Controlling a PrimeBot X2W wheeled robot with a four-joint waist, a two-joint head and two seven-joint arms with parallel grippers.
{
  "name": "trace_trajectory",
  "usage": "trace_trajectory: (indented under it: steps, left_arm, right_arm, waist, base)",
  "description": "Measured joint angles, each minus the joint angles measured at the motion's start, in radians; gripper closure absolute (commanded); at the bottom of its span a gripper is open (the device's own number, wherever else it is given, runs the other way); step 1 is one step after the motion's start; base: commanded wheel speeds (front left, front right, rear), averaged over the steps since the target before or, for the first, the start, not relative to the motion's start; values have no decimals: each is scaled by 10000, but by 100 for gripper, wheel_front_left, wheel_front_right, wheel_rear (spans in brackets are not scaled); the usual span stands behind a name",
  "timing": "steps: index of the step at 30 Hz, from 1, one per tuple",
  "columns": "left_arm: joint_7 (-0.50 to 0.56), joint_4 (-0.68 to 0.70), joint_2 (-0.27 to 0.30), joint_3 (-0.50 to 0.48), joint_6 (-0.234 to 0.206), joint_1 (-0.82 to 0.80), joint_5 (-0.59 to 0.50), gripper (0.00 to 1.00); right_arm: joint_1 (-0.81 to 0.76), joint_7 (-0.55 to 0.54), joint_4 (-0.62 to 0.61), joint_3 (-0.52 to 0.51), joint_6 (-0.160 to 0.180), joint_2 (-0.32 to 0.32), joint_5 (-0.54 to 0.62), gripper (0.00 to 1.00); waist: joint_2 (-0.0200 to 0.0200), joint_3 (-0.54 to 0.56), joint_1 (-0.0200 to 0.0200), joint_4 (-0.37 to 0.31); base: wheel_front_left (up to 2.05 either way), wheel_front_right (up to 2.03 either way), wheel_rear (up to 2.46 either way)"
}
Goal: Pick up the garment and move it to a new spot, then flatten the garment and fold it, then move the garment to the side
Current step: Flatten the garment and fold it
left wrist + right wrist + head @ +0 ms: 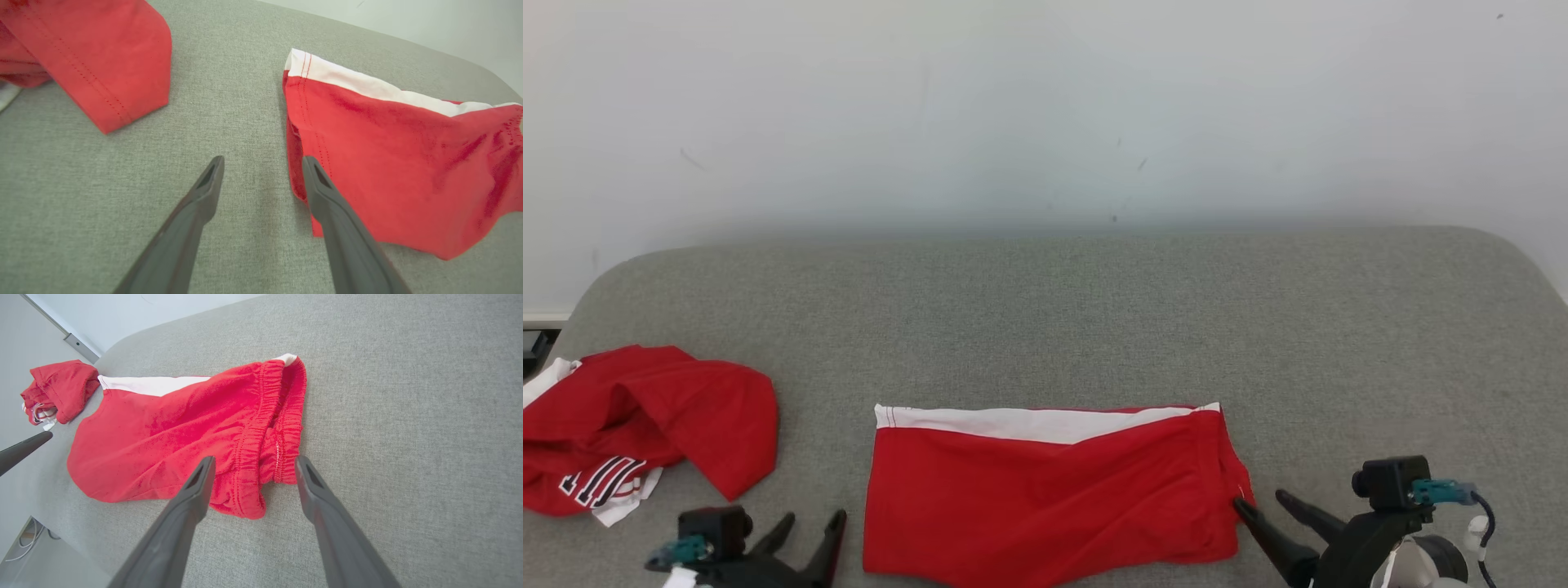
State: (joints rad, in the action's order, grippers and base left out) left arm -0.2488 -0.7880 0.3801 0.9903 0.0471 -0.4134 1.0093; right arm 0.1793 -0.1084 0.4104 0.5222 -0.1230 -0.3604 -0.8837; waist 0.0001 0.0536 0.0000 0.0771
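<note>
Red shorts (1045,498) folded flat (white stripe (1013,423) far edge); left gripper (811,518), right gripper (1261,499): fingers wide, empty

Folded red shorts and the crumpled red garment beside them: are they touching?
Apart. The head view shows bare grey surface between the folded shorts and the crumpled garment.

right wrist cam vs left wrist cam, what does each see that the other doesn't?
Right wrist, not left: white cable on the floor. Left wrist, not right: stitching along the red shorts' leg hem. Both: the shorts' white stripe, the crumpled red garment, grey cushion, and the view's own open gripper.
</note>
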Motion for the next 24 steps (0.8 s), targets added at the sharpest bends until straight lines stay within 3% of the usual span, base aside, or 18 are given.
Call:
trace_trajectory:
  steps: [3,9,17,24]
  left_arm:
    - [0,591,219,-614,-500,15,-42,0]
    - [0,1639,408,-1317,-1367,260,-623,0]
    - [0,3010,828,-2495,-1705,1263,-1185,0]
    - [0,3992,934,-3340,-1712,1993,-1839,0]
  right_arm:
    - [-85,447,-646,-318,21,-65,-44,0]
    - [-81,1377,-1250,-782,746,-90,382,0]
    - [-592,2345,-1965,-1035,1452,-90,863,0]
    - [-1091,2690,-2249,-1133,1948,-134,1118,0]
  waist:
    - [0,64,0,-42]
    - [0,122,0,-124]
    - [0,154,0,-253]
    - [0,83,0,-205]
  base:
    - [0,0,0]
    - [0,0,0]
    - [0,0,0]
    - [0,0,0]
